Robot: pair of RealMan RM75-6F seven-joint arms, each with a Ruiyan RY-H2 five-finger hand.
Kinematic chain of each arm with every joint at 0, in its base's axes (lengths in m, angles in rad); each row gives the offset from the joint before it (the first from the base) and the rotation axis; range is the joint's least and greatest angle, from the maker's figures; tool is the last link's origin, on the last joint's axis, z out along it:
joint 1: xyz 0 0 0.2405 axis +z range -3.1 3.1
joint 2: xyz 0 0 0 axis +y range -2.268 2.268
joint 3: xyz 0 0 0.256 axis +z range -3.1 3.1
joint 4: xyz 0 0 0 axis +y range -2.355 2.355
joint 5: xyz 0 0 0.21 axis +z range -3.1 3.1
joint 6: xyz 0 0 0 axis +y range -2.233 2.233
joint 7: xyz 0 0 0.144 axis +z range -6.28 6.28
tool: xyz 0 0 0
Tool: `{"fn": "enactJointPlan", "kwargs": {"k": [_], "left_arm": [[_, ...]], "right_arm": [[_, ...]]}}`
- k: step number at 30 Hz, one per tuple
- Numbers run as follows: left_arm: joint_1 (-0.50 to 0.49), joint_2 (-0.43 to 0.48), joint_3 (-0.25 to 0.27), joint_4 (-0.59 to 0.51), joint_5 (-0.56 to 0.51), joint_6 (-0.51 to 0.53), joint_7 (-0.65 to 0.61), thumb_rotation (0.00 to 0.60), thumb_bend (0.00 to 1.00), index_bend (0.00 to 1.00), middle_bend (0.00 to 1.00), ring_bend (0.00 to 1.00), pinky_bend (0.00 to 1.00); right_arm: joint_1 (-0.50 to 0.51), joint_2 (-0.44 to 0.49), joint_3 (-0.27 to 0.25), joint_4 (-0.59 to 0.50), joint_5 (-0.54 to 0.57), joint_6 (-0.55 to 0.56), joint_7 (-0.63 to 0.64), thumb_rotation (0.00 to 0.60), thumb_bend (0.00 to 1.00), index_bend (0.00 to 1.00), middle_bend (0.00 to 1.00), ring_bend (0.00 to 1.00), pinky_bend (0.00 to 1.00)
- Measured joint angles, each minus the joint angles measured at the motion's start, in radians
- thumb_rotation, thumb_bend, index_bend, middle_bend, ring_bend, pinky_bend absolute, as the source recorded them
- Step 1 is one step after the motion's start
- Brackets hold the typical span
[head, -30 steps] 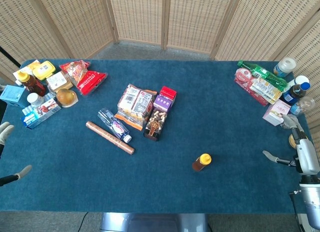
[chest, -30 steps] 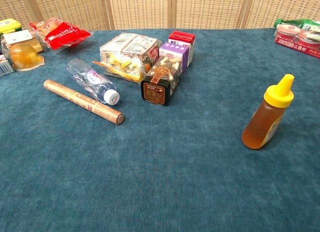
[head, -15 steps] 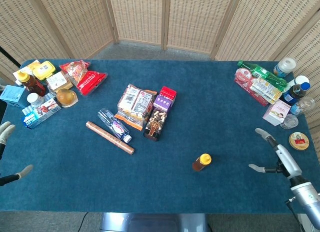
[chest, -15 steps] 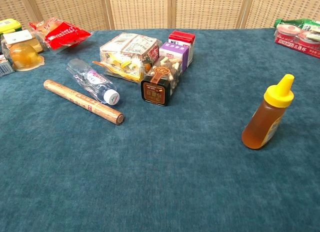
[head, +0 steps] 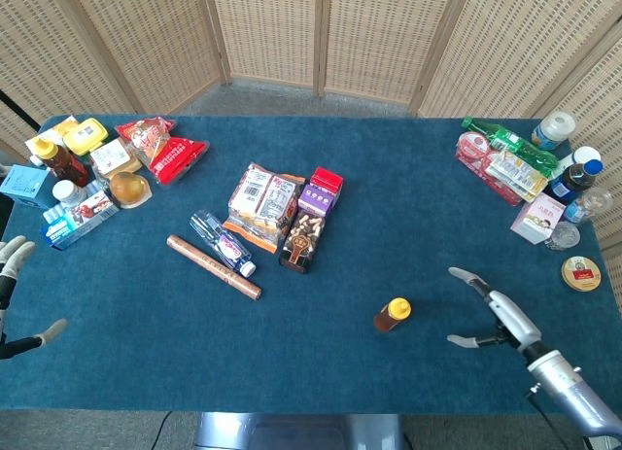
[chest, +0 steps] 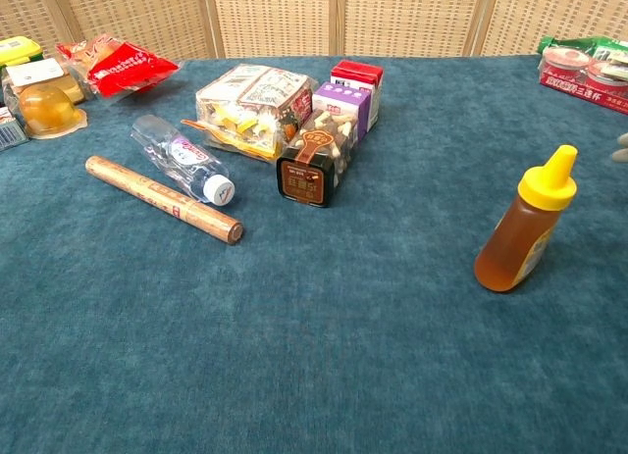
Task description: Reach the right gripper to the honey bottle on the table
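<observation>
Right now right hand (head: 491,314) spread wide, empty, near upright honey bottle (head: 392,315) by table's (head: 408,217) front edge; label unreadable.

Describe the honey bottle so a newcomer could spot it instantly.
On the blue table, look at the bare stretch near the front edge, right of the central snack pile. The honey bottle stands there upright and alone, just left of the open right robot hand. Amber body, yellow pointed cap; nothing else nearby looks like it.

Print shows on the water bottle (chest: 182,158) label and snack packs (chest: 253,99), but none is legible.
</observation>
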Motion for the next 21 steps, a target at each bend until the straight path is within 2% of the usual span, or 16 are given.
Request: {"fn": "enactJointPlan", "kwargs": {"k": [10, 21], "left_arm": [[-0.003, -0.001, -0.003, 0.002, -0.009, -0.006, -0.001, 0.600, 0.00, 0.00, 0.00, 0.00, 0.00], [-0.005, 0.002, -0.003, 0.004, -0.013, -0.011, -0.011, 0.600, 0.00, 0.00, 0.00, 0.00, 0.00]], "right_arm": [[0.022, -0.053, 0.018, -0.037, 0.026, 0.012, -0.049, 0.543, 0.00, 0.00, 0.00, 0.00, 0.00], [0.038, -0.092, 0.006, -0.030, 0.039, -0.004, -0.057, 0.576, 0.00, 0.00, 0.00, 0.00, 0.00]]}}
